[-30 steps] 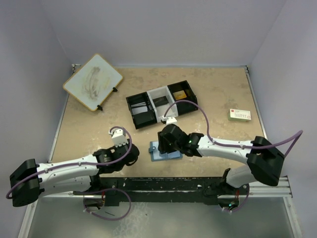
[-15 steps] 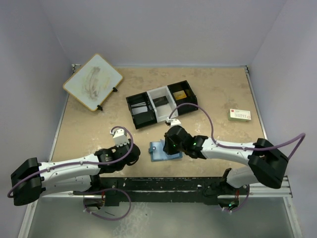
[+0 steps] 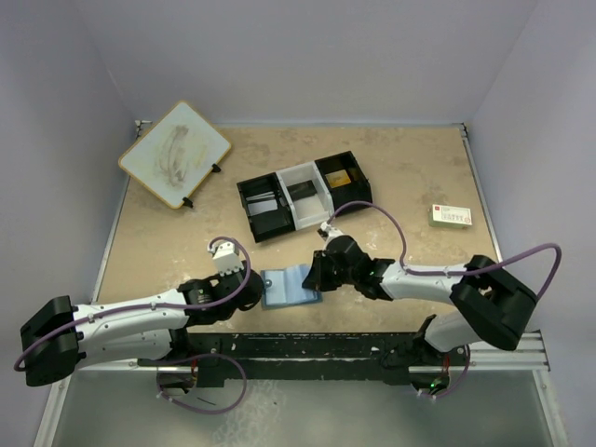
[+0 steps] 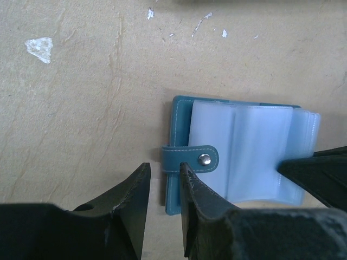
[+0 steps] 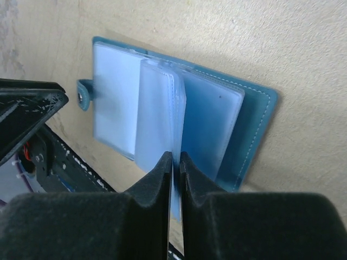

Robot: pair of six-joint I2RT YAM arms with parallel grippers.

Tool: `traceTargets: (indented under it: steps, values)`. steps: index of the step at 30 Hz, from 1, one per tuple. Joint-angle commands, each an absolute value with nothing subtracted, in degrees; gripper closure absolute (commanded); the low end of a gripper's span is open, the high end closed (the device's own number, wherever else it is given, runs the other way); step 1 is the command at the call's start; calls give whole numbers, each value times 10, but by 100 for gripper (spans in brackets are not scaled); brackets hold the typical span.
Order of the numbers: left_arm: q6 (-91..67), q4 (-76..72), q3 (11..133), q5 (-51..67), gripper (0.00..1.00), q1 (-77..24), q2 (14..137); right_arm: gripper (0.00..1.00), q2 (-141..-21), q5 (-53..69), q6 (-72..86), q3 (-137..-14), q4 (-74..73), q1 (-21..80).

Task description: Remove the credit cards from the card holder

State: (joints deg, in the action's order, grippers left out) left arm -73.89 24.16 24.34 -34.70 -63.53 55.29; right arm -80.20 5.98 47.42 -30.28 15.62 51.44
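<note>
The blue card holder (image 3: 289,287) lies open on the table between my two grippers, its pale blue pockets (image 4: 244,157) facing up. My right gripper (image 3: 315,277) is shut on the edge of the middle pocket leaves (image 5: 160,108), which stand up from the cover (image 5: 255,124). My left gripper (image 4: 164,167) hovers at the holder's left edge. Its jaws stand a narrow gap apart, with the snap tab (image 4: 190,158) just beyond the tips and nothing pinched. No credit cards show; whatever is in the pockets is hidden.
A black-and-white three-compartment tray (image 3: 244,200) stands behind the holder. A white board (image 3: 175,154) sits at the back left, and a white card with green and red print (image 3: 451,216) at the right. The arms' base rail (image 3: 326,349) runs just in front of the holder.
My right gripper has closed on the pocket leaves and come down a little. The holder now lies spread open further left, toward the left gripper. The left arm has not moved.
</note>
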Motion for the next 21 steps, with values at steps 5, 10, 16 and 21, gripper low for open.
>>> traceTargets:
  steps: [5,10,16,21]
  values:
    - [-722,192,252,-329,74,-638,562,90,-797,80,492,-303,210,510]
    - [-693,138,251,-296,73,-638,609,93,-835,-31,434,-387,71,522]
    - [-678,118,271,-282,73,-638,674,95,-885,-136,411,-458,-53,559]
    - [-675,106,273,-283,73,-638,690,96,-946,-211,419,-516,-138,592]
